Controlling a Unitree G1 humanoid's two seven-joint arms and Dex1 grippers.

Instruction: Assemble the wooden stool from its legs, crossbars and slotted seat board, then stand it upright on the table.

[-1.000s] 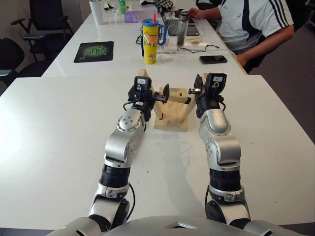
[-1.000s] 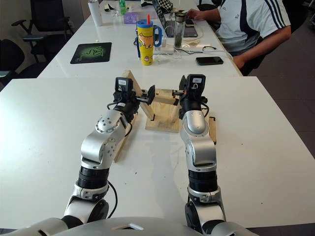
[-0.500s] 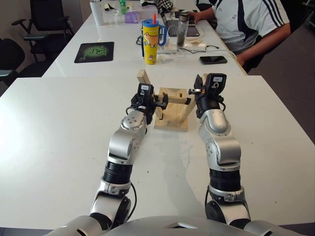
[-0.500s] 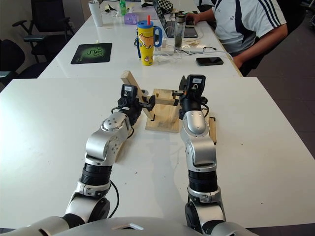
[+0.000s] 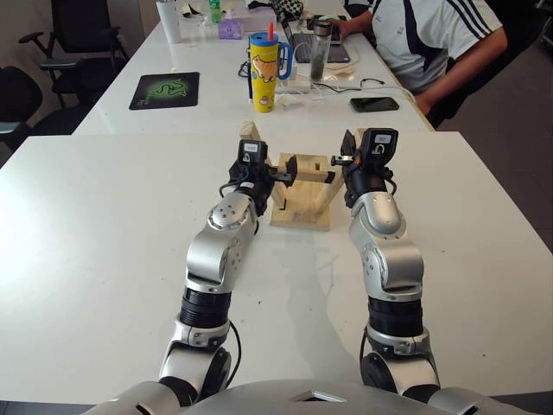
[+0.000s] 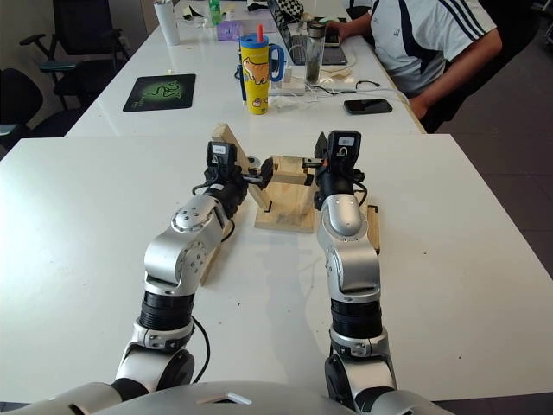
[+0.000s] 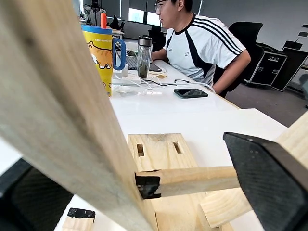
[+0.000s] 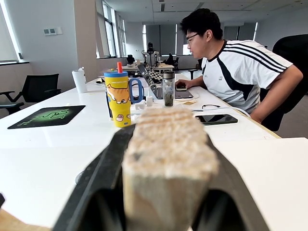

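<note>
Seat board point(image 5: 301, 216) lay flat on the table point(image 5: 104, 216) between the arms, right gripper point(image 5: 347, 161) clamped on its right leg point(image 8: 166, 154), left gripper point(image 5: 282, 170) spread wide about the left leg point(image 7: 57, 110) and crossbar point(image 7: 192, 179)

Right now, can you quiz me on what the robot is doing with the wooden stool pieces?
1. True or false: the slotted seat board lies flat on the table.
2. What is the right gripper clamped on? A) a wooden piece B) a phone C) a bottle
3. Fill in: the yellow cup has a ____ handle.
Key: 1 true; 2 A; 3 blue.
</note>
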